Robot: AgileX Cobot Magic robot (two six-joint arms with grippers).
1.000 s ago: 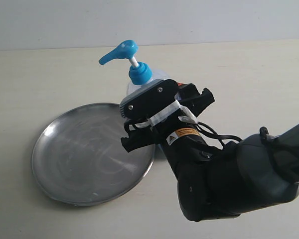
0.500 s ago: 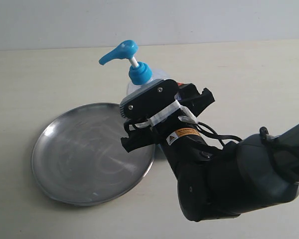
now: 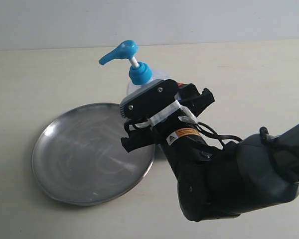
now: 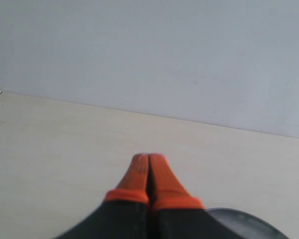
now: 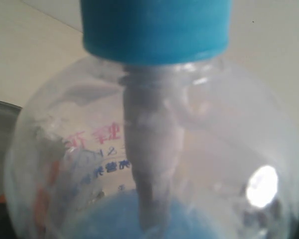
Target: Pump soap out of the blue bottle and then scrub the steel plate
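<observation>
The bottle [image 3: 139, 82] stands upright on the table [image 3: 249, 84] just off the plate's [image 3: 45, 137] rim at about 2 o'clock. Its pump head [image 3: 120, 51] is raised, and the spout points toward 9 o'clock over the far part of the plate, which looks chosen so that anything pumped out lands in the dish. The right gripper [image 3: 142, 130] reaches in from 5 o'clock and takes the bottle's body high up. In the right wrist view the clear wall fills the frame and orange shows at both edges, so the fingers look spread wide and clamped on its sides. This is most likely to steady the bottle against a push from above. Pale blue soap [image 5: 154, 219] sits low inside, around the dip tube. The left gripper [image 4: 148, 157] is out of the exterior view. Its own camera shows the fingers pressed together with nothing between them, high over bare table, with the plate's rim in view beside them. No blob of soap can be made out on the plate, so the pumping looks not yet done. Pressing the head down would fall to the free left arm.
</observation>
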